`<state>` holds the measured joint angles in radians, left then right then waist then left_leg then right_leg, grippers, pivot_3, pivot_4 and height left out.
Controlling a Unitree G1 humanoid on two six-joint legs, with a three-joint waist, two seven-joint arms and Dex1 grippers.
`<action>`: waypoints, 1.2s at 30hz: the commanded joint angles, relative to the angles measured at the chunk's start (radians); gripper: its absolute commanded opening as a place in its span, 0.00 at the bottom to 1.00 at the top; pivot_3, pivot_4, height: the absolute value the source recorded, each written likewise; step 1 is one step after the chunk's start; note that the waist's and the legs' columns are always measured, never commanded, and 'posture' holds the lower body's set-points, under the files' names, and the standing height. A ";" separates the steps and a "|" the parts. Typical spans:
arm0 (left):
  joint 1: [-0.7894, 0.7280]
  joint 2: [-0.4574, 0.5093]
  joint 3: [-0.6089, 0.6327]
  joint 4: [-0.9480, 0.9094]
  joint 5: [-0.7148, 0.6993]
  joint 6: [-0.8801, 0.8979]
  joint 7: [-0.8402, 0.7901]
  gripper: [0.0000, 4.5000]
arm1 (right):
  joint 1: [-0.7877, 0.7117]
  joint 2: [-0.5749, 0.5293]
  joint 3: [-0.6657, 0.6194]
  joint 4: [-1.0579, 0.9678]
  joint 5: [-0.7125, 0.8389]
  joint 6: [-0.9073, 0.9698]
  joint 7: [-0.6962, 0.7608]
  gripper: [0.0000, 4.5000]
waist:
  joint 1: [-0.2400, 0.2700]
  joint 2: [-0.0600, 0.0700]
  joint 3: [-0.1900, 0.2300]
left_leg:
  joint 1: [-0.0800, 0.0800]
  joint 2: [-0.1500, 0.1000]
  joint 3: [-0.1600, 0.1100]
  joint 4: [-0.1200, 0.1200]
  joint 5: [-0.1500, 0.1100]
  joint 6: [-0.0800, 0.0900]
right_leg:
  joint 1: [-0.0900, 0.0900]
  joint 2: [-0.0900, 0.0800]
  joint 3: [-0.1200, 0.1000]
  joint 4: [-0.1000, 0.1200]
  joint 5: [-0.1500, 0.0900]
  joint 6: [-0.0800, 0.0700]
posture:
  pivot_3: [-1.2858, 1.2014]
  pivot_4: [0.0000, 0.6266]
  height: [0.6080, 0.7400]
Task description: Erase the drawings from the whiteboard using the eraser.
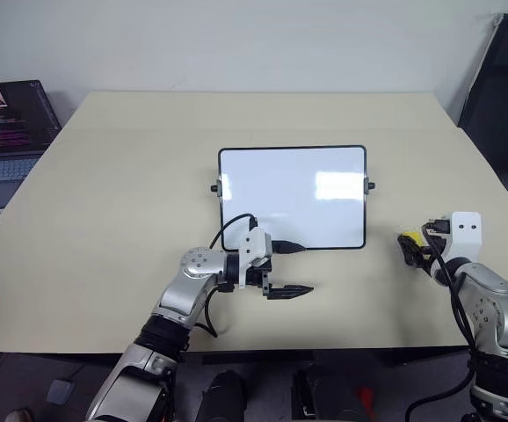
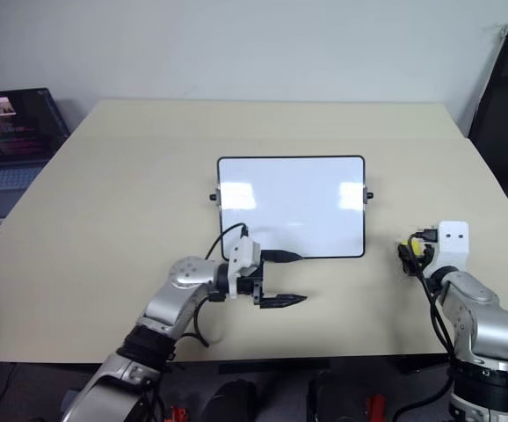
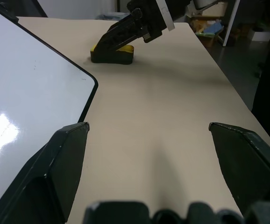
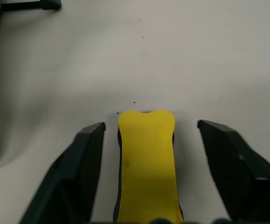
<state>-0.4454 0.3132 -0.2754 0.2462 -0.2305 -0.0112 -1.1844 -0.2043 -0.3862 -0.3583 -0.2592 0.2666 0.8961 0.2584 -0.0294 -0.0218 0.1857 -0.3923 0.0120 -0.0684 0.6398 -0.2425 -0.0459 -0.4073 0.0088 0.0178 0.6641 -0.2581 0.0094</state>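
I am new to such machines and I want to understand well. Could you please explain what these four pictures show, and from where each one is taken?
This is a humanoid robot with two arms, standing at a beige table. Two pictures come from cameras in its head, looking down over the arms. The other two come from cameras on its wrists, looking along the gripper fingers.

On the table lies a small whiteboard with a black frame. A laptop stands off the table's left side.

The left gripper is open beside the board's near edge and holds nothing. The right gripper is open too, with a yellow eraser lying on the table between its fingers, apart from them. The board looks white, with no drawings that I can make out.
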 commanded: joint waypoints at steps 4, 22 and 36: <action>-0.005 0.008 0.015 -0.019 0.004 -0.016 0.013 1.00 | 0.000 -0.021 -0.004 -0.013 -0.007 -0.033 -0.015 1.00 | 0.000 0.000 0.000 | 0.000 0.000 0.000 0.000 0.000 0.000 | 0.000 0.000 0.000 0.000 0.000 0.000 | 0.52 0.24 1.00; 0.371 -0.036 0.220 -0.376 0.053 0.082 0.571 1.00 | 0.293 0.210 -0.034 -0.327 0.006 -0.326 -0.107 1.00 | 0.001 0.003 -0.001 | 0.000 0.003 -0.003 -0.001 0.000 0.000 | 0.000 -0.002 0.002 -0.001 0.000 0.000 | 0.52 0.24 1.00; 0.704 -0.123 0.297 -0.670 0.115 0.144 0.894 1.00 | 0.606 0.336 0.248 -0.333 -0.190 -0.669 -0.169 1.00 | 0.000 0.004 -0.001 | 0.006 0.013 0.003 0.000 0.000 -0.001 | 0.002 -0.004 0.002 -0.001 -0.005 -0.008 | 0.52 0.24 1.00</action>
<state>0.2477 0.1925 0.0091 -0.3615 -0.1306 0.1469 -0.3153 0.3947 -0.0505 -0.1178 -0.5755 0.1057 0.2713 0.1063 -0.0290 -0.0177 0.1843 -0.3864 0.0249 -0.0651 0.6393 -0.2431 -0.0472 -0.4057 0.0049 0.0201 0.6632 -0.2631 0.0008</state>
